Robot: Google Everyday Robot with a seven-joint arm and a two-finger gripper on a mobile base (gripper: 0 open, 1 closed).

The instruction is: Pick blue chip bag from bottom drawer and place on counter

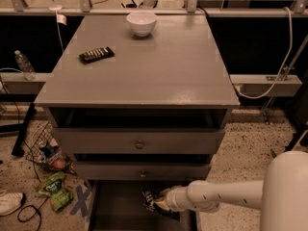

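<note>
Left of the cabinet, a water bottle stands on a low ledge. A white shoe and a green snack bag lie on the speckled floor by the cabinet's left foot.

On the cabinet's top, the counter, a black remote rests toward the left side. A white bowl sits near the far edge, about mid-width.

Down the cabinet's front are two knobbed drawers, and below them the bottom drawer is pulled out, showing its dark inside.

The blue chip bag lies crumpled in the bottom drawer, right of the cabinet's centre line, its white lettering showing. The gripper is down in the drawer, right up against the bag, and I cannot tell whether it has hold of it.

The white arm reaches in low from the cabinet's right side.
</note>
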